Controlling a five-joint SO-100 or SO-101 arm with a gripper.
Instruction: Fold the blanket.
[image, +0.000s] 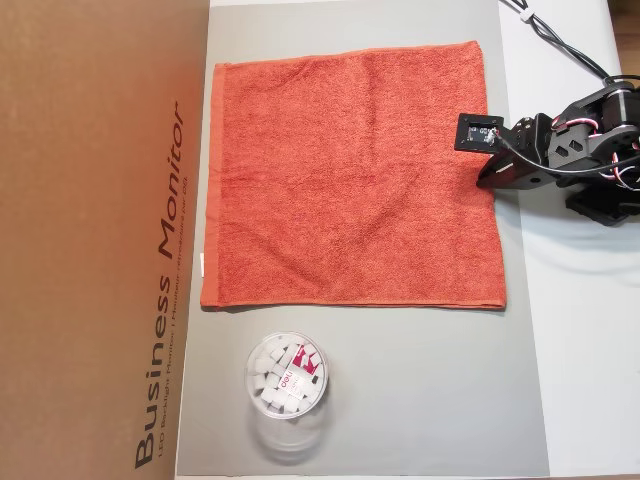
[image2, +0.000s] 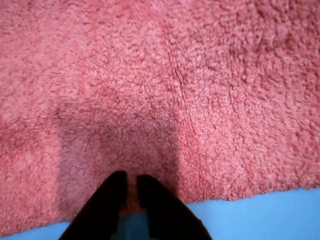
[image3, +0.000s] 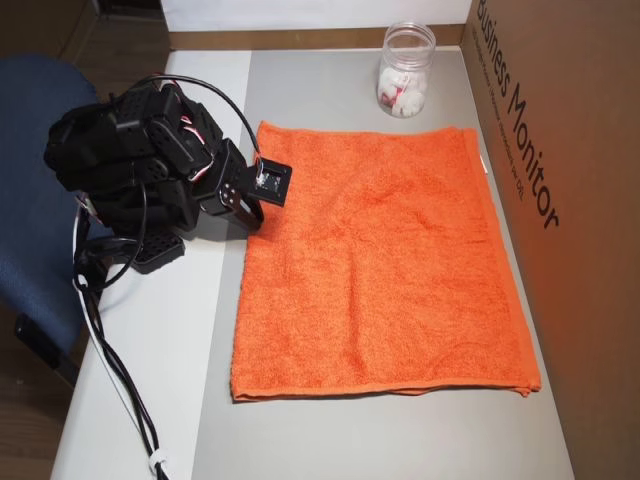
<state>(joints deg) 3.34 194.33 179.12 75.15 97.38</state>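
Since the blanket (image: 350, 175) is lying folded in half on the grey mat (image: 430, 390), we'd say the fold has already been made. No edge is lifted, and in both overhead views all four edges sit straight on the mat. So basically nothing is left to do: an edge has been carried across to the opposite side and laid down.

Taking the blanket as our landmark: the arm (image3: 130, 170) sits just off one side edge, and its wrist reaches over that edge, roughly at the middle of that side. The cardboard box (image: 90, 240) runs along the opposite edge, just beside the blanket. The clear tub (image: 288, 378) with white bits inside stands near a third edge, apart from it and not touching.

In the wrist view the claw (image2: 131, 181) hangs right over the blanket's near edge, with the mat showing as a strip behind the fold. The two dark tips sit close together with only a thin gap between them, so we read it as nearly closed. We can't tell whether any terry pile is pinched in that gap; nothing looks bunched or pulled up there. Our guess is it's at rest by that edge, with the fold done.
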